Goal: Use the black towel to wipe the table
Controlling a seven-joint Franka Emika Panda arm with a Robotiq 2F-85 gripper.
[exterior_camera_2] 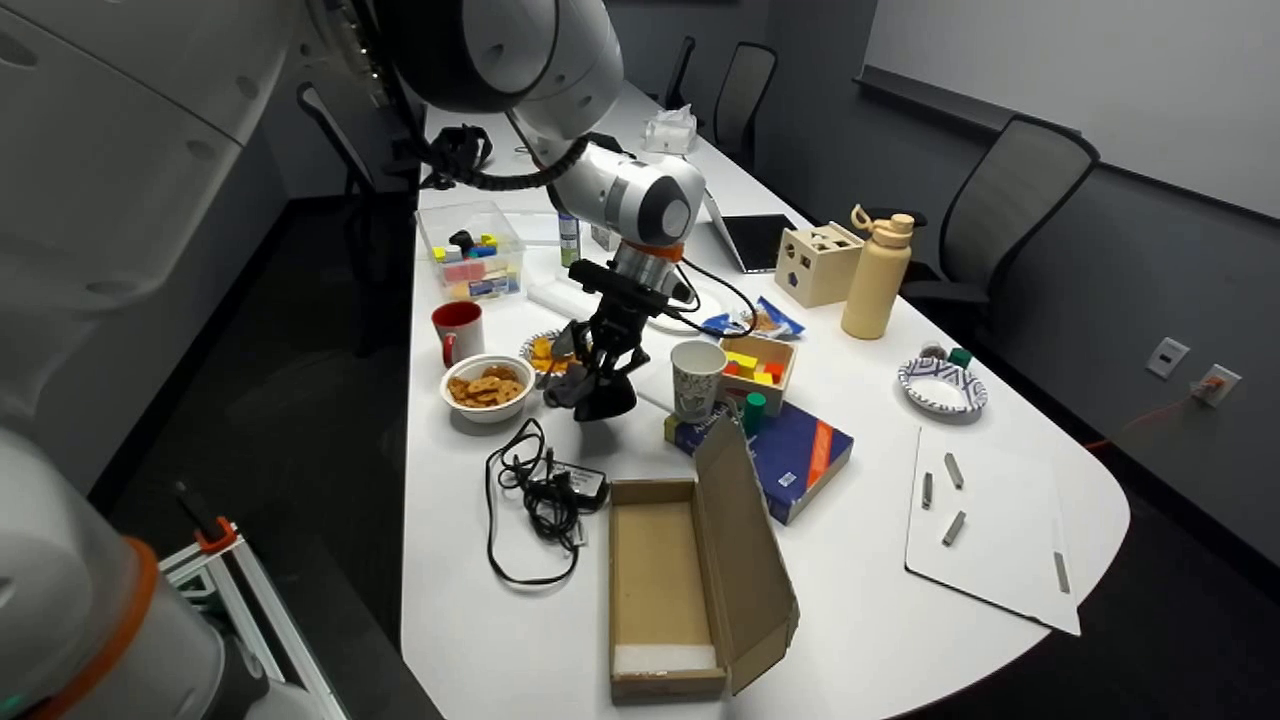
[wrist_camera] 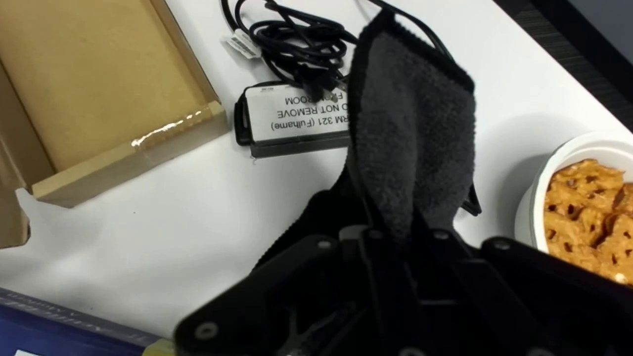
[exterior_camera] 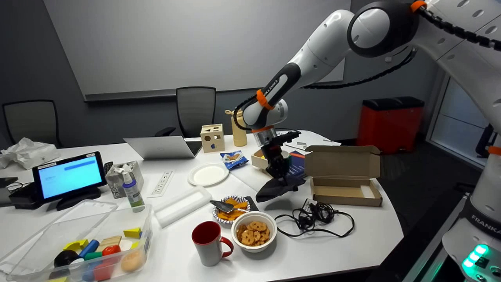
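Black towel (wrist_camera: pixel 415 123), one: I am holding it clamped in the tool (wrist_camera: pixel 405 235), over the table (wrist_camera: pixel 188 237), inward from a long edge. Adapter (wrist_camera: pixel 301 145): wrist view alone is showing legible lettering (wrist_camera: pixel 310 111).

Arm (exterior_camera: pixel 319 45) outstretched and aslant, wrist (exterior_camera: pixel 264 137) downward, pincer (wrist_camera: pixel 408 237) tightly clamped.

The towel (wrist_camera: pixel 390 128), fuzzy dark grey with a black hem, is pinched into folds, loose ends flaring, near the bowl (exterior_camera_2: pixel 490 414). The white table (exterior_camera: pixel 332 250) spreads beneath the bowl.
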